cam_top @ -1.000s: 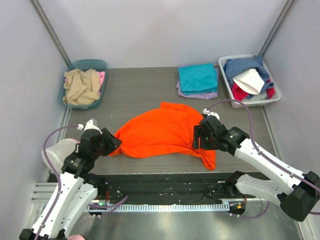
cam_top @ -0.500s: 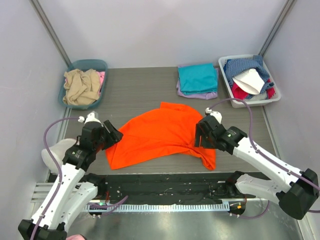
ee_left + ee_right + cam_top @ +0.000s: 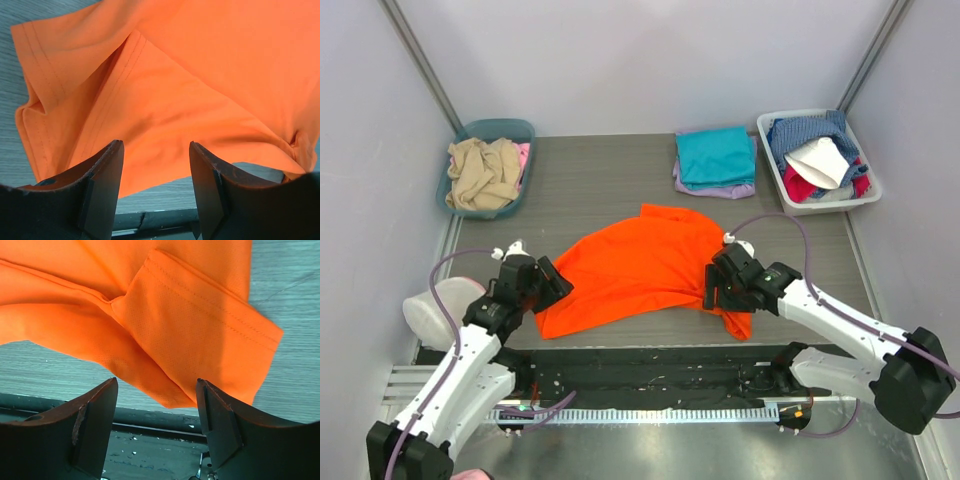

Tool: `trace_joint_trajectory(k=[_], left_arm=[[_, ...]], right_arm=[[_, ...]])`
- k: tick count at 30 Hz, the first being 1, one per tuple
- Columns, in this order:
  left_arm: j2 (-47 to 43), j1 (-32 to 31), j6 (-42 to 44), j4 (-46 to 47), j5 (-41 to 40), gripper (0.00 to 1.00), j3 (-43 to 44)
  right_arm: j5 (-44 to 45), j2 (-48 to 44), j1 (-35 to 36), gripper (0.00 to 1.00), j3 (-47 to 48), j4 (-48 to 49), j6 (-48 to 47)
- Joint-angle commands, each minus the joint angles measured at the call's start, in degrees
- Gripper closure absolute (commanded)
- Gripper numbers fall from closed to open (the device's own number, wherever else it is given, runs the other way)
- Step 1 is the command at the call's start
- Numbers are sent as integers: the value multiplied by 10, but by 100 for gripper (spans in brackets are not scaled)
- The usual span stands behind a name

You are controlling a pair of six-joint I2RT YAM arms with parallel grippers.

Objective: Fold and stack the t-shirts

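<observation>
The bright orange t-shirt (image 3: 640,268) lies spread and rumpled in the middle of the table. My left gripper (image 3: 553,284) is open over its left edge, where a sleeve and hem (image 3: 75,100) lie below the empty jaws (image 3: 155,145). My right gripper (image 3: 716,286) is open above the shirt's near right corner; a sleeve (image 3: 210,335) lies flat under it (image 3: 156,381), not held. At the back, a folded teal t-shirt (image 3: 716,155) rests on a folded lavender one (image 3: 722,190).
A teal basket (image 3: 490,128) with beige cloth (image 3: 483,172) stands at the back left. A white bin (image 3: 866,202) of mixed clothes stands at the back right. A black rail (image 3: 640,366) runs along the table's near edge.
My left gripper opened and let go of the shirt's left corner, which dropped flat toward the near edge. The right gripper sank slightly toward the near right corner, still open.
</observation>
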Motion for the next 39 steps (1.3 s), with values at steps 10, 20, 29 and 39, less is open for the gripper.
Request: trace_joint_trajectory(k=[10, 20, 29, 39], left_arm=[[39, -30, -15, 67, -57, 40, -65], [142, -80, 7, 17, -224, 37, 34], [208, -81, 8, 40, -226, 38, 28], [266, -95, 5, 60, -193, 49, 34]], right_arm=[[-36, 19, 1, 28, -33, 51, 0], [-38, 23, 2, 27, -33, 56, -3], [-44, 28, 2, 27, -39, 63, -6], [-63, 38, 2, 27, -58, 85, -7]])
